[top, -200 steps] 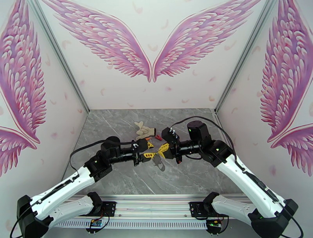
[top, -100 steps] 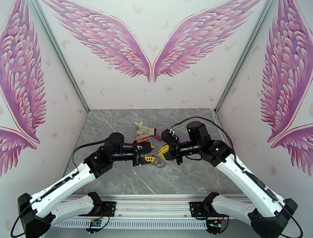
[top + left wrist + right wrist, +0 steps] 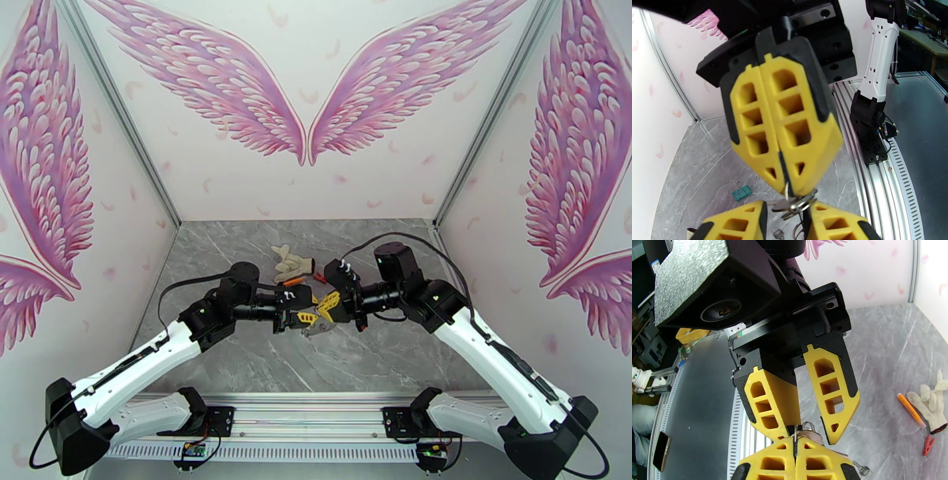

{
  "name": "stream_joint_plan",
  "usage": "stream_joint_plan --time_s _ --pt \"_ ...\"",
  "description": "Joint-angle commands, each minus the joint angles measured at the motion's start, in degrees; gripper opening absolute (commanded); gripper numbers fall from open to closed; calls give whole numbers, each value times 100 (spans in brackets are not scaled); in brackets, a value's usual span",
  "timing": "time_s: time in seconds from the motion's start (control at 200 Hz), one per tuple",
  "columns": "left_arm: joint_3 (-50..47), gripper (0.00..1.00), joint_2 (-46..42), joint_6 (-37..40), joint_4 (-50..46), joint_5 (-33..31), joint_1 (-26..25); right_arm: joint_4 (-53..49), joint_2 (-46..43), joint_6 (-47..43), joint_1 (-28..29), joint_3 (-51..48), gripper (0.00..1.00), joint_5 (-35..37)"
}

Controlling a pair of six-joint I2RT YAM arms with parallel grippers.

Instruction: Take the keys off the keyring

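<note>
Right wrist: left end effector jaws apart, straddling keys, no grip yet | right end effector clamped on keyring, above counter | loose key on counter, prob. already off; rest remain.
</note>
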Motion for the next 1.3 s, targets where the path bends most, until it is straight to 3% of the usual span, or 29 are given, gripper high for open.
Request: stream_joint_plan --time_s 0.0,0.19,0.505,0.99,1.295 --pt "-177 33 -292 -153 213 -297 -18 -56 -72 -73 42 174 0 -10" --pt "-422 31 -474 -297 539 -464 -10 15 -92 -20 40 177 0 -13" --pt "-105 30 -152 -171 259 19 -18 17 -99 -18 38 184 0 -19" --pt "13 36 -14 -193 98 337 -18 38 -73 -54 36 177 0 -31" --pt "-137 28 -53 -550 551 129 -18 77 -96 -57 39 143 0 69"
